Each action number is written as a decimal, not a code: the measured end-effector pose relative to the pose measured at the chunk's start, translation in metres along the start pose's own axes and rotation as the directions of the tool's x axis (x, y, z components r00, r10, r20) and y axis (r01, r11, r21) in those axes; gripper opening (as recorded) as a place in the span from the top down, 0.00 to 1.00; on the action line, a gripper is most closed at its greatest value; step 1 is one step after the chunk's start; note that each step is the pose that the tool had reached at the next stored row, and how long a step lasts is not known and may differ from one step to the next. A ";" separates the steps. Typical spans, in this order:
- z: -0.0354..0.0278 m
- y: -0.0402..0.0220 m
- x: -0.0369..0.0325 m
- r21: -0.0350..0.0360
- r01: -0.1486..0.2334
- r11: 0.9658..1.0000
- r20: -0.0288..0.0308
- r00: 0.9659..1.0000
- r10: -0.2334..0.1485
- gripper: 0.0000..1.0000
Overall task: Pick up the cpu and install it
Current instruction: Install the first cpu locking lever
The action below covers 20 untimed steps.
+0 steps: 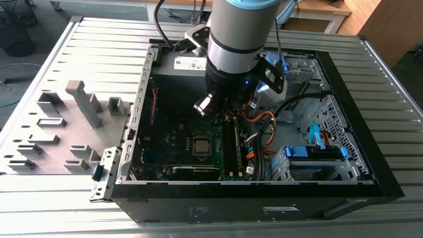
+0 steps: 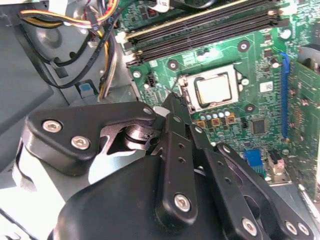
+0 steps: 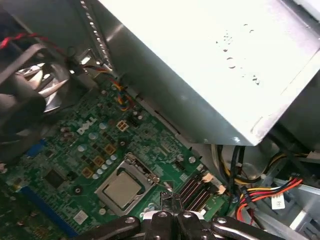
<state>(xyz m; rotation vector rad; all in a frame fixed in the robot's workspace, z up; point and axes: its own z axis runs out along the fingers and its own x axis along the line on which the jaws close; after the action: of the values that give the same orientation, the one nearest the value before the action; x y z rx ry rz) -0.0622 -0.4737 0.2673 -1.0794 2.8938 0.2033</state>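
The cpu [image 1: 200, 145], a small silvery square chip, lies flat in its socket on the green motherboard [image 1: 173, 139] inside the open computer case [image 1: 251, 198]. Both wrist views show the cpu [image 2: 216, 89] [image 3: 121, 190] seated in the metal socket frame. My gripper [image 1: 221, 111] hangs above the board, a little back from the socket and towards the power supply. Its black fingers meet at the tips, and the gripper [image 2: 174, 100] [image 3: 168, 197] is shut with nothing between them.
A silver power supply box [image 3: 210, 60] stands close over the board. Memory slots [image 2: 200, 27] and bundles of orange and black cables [image 1: 261, 131] run beside the socket. A blue drive cage [image 1: 314, 151] sits at the exterior view's right. A grey tray with plastic blocks [image 1: 66, 124] lies outside the case at the exterior view's left.
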 end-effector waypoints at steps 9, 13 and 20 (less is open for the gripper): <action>0.0086 0.0062 -0.0102 -0.001 0.015 1.000 -0.001 1.000 -0.015 0.89; 0.0154 0.0087 -0.0124 -0.003 0.033 0.999 -0.003 0.999 -0.033 0.89; 0.0253 0.0091 -0.0127 -0.006 0.069 0.998 -0.007 0.998 -0.069 0.89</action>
<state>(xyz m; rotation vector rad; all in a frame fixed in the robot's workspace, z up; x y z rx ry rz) -0.0586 -0.4551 0.2444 -1.1803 2.8581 0.2054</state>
